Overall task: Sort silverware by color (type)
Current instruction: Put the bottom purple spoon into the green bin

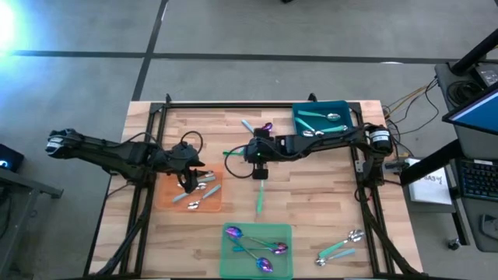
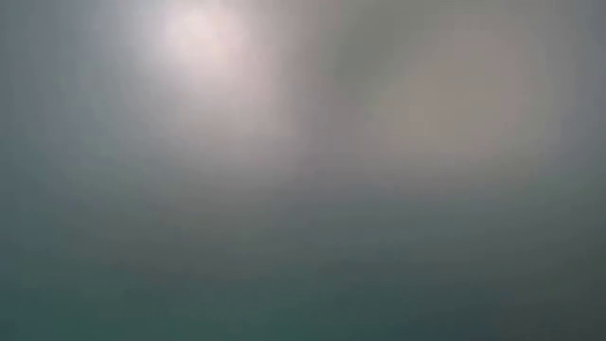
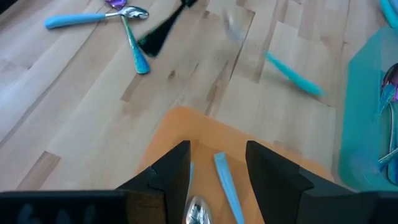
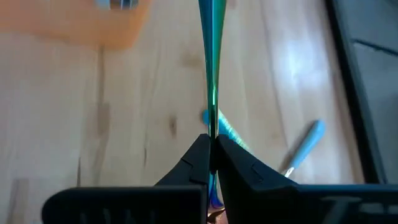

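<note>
My right gripper [image 1: 250, 152] hangs over the table's middle, shut on a spoon whose thin green handle [image 1: 231, 153] sticks out toward the table's left. My left gripper [image 1: 191, 180] hovers open above the orange mat [image 1: 210, 204]. Silver-headed, pale-blue-handled silverware [image 3: 225, 180] lies on the mat, showing between its fingers in the left wrist view. Purple-headed spoons [image 1: 261, 247] lie on the green mat [image 1: 284, 232]. The low view shows only haze. My right gripper pinches the spoon's green handle [image 4: 212, 127] between its two fingers. The handle runs straight out ahead of the fingers, seen edge-on, and is clear of the wood. The fingers hide the head end, apart from a purple gleam low between them [image 4: 212, 202].
A teal bin [image 1: 342, 105] with several spoons stands at the far right. More spoons lie near the far edge [image 1: 257, 127] and at the near right [image 1: 342, 245]. A lone teal handle [image 1: 260, 198] lies mid-table. Black frame rails [image 1: 257, 104] border the wooden top.
</note>
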### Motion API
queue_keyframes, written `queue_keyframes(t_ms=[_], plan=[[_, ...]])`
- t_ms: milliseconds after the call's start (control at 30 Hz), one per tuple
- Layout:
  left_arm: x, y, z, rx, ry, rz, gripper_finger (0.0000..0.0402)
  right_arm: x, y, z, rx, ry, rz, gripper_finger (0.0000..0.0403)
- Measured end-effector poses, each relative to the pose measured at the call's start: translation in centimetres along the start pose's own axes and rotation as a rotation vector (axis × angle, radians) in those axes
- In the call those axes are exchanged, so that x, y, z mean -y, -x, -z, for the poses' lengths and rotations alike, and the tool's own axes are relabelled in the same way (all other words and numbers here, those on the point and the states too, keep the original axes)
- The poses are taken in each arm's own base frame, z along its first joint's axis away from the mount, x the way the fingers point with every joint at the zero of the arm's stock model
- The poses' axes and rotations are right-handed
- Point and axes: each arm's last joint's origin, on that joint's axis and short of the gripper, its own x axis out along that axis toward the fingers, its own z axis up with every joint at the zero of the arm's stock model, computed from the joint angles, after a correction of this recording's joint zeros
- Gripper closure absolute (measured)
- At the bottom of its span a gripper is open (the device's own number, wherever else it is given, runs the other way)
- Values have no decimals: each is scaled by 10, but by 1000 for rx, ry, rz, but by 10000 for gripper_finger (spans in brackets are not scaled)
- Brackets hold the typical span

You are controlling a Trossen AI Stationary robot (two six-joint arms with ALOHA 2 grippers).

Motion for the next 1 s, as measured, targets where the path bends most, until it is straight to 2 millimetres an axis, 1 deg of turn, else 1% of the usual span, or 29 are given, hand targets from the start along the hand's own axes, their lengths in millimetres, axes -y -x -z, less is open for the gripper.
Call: queue_keyframes(t_ms=[267, 367, 500, 667, 767, 933, 1000], plan=[[1, 0, -1, 11, 9, 6, 262, 8, 18, -14, 119, -23, 32, 394], [4, -1, -8, 79, 5, 40, 262, 11, 26, -20, 187, -37, 15, 394], [12, -4, -22, 206, -81, 90, 262, 13, 36, -29, 291, -62, -23, 394], [20, -7, -34, 337, -225, 105, 262, 21, 56, -41, 414, -86, 7, 394], [20, -6, -41, 423, -266, 26, 262, 24, 67, -46, 481, -84, 7, 394], [17, 1, -54, 579, -262, -214, 262, 27, 80, -56, 614, -71, -17, 394], [18, 5, -59, 644, -257, -238, 262, 27, 82, -59, 658, -65, -26, 394]])
